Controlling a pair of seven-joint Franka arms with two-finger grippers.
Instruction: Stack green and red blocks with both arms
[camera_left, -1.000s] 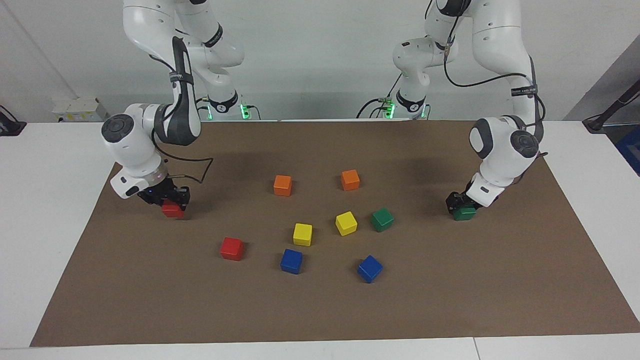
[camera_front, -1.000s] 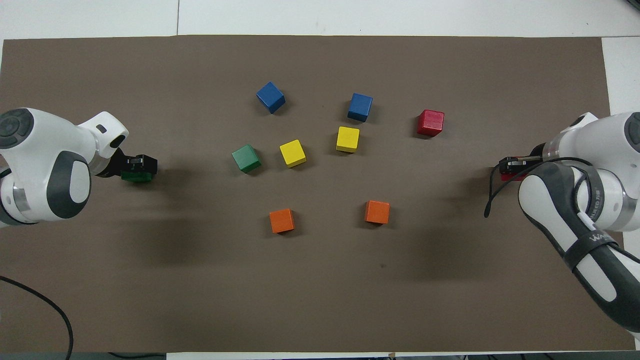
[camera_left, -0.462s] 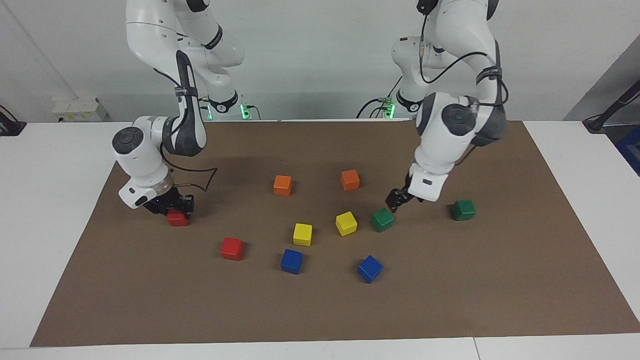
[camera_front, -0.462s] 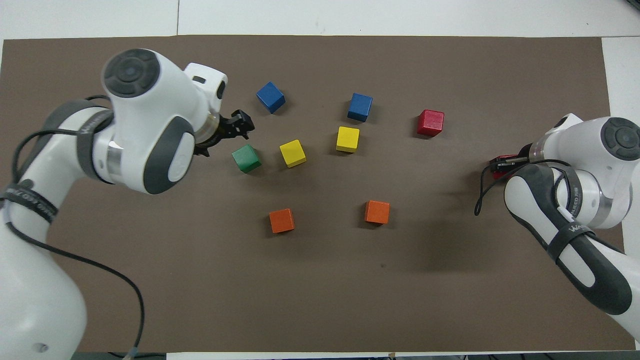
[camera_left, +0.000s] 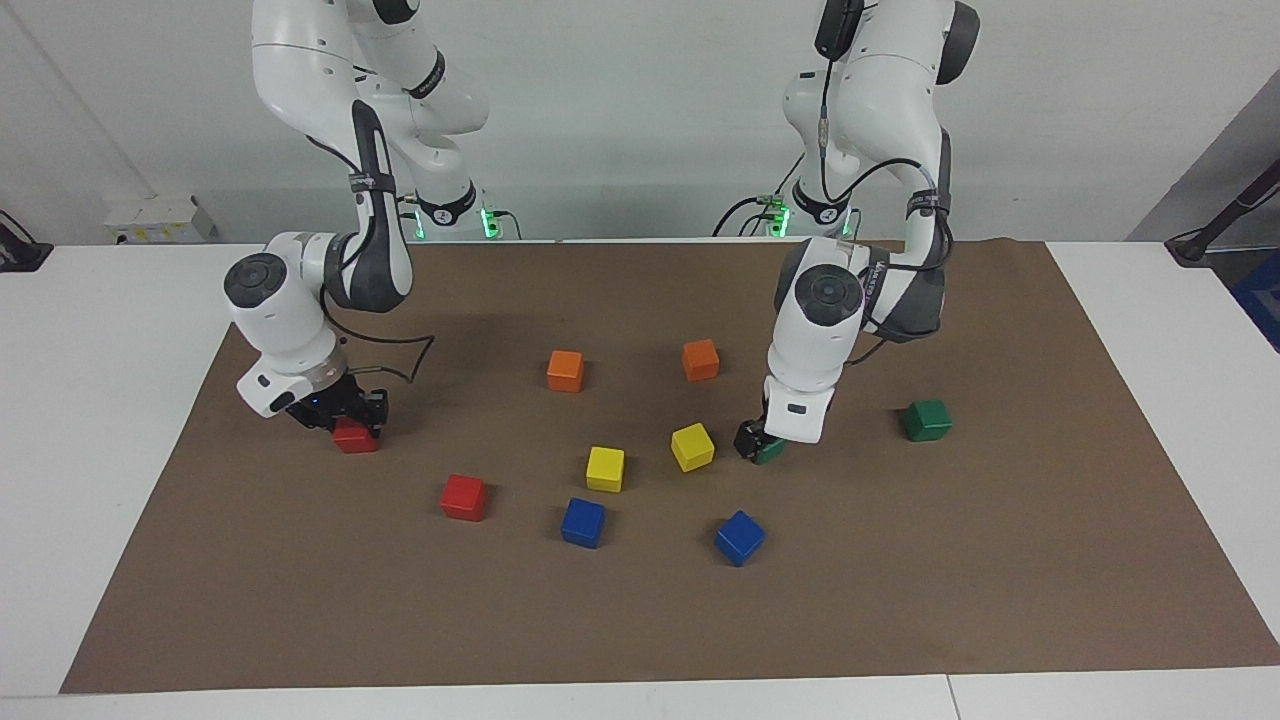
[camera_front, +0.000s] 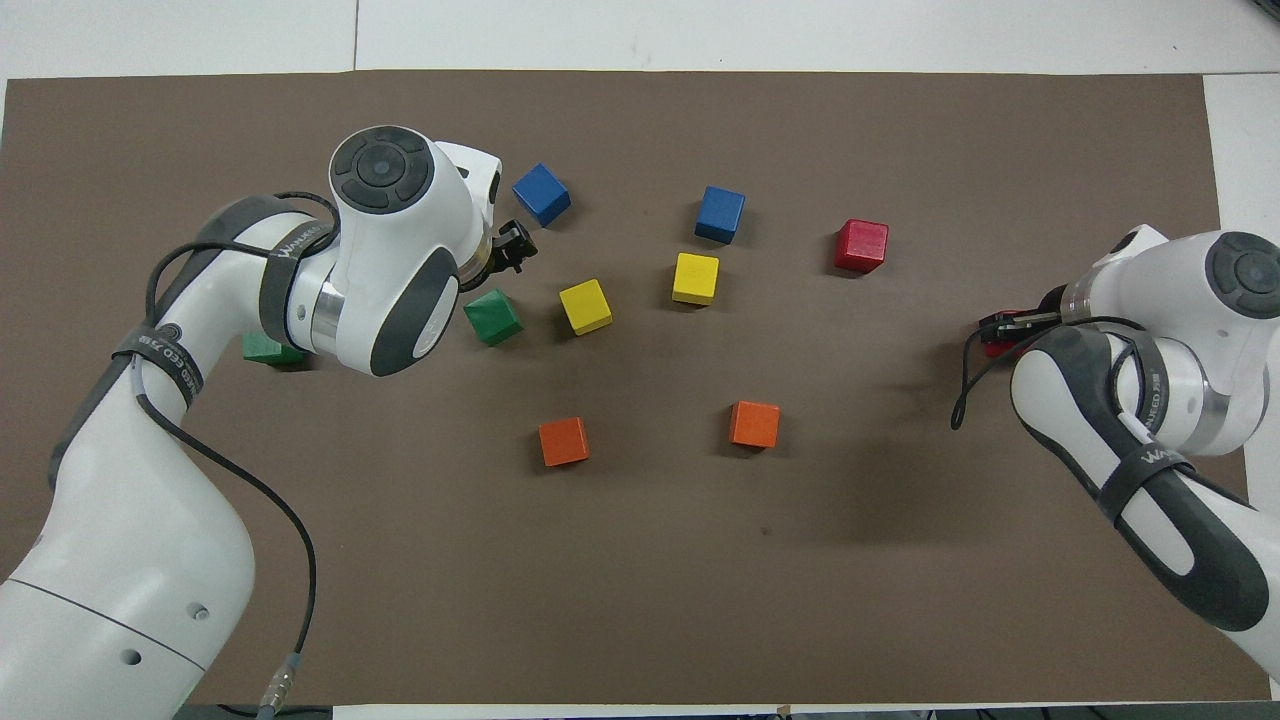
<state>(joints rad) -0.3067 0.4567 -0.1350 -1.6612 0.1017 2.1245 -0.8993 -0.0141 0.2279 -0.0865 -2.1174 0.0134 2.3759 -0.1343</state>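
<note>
Left gripper is hovering above the middle green block, not clenched yet. Right gripper is opening to release a red block on the mat.

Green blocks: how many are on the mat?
2. One green block lies alone toward the left arm's end; the other green block sits beside a yellow block, under the left tool.
</note>
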